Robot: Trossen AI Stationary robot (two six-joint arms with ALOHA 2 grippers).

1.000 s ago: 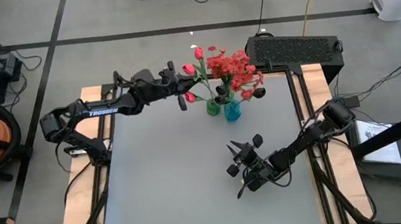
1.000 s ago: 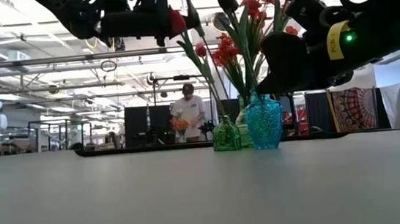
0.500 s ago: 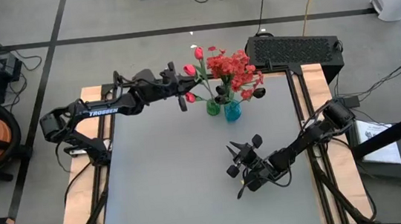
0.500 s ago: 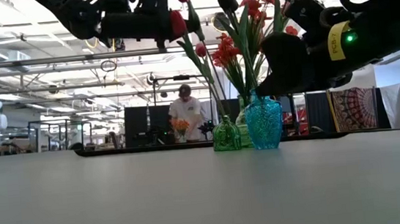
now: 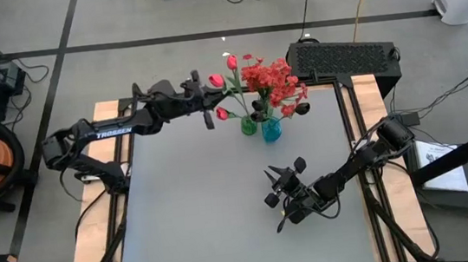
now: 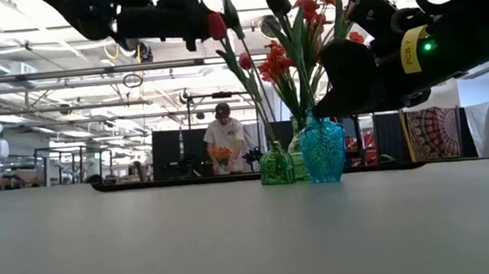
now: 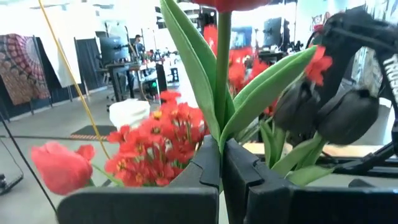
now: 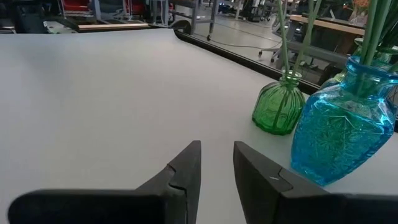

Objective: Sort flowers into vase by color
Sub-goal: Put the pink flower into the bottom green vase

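A green vase and a blue vase stand at the table's far middle. They hold red clustered blossoms, tulips and dark buds. My left gripper is high above the table, left of the vases, shut on a red tulip. Its stem slants down toward the green vase. My right gripper hovers open and empty on the near right of the vases, pointing to the left of them. My left gripper pinches the tulip's green stem between its two fingers, among the long leaves and below the blossom. The fingers come level from the table's left and lie across the stem. The stem's lower end by the green vase is too thin to follow.
A black box lies just beyond the table's far edge. A second red tulip and a pinkish bud stand close to my left gripper. A person stands in the room far behind the table. Bare grey tabletop spreads on the near left.
My left gripper has gone a little toward the table's left edge and slightly up, still shut on the tulip's stem. The tulip's head has moved with it, away from the other flowers. My right gripper has kept still.
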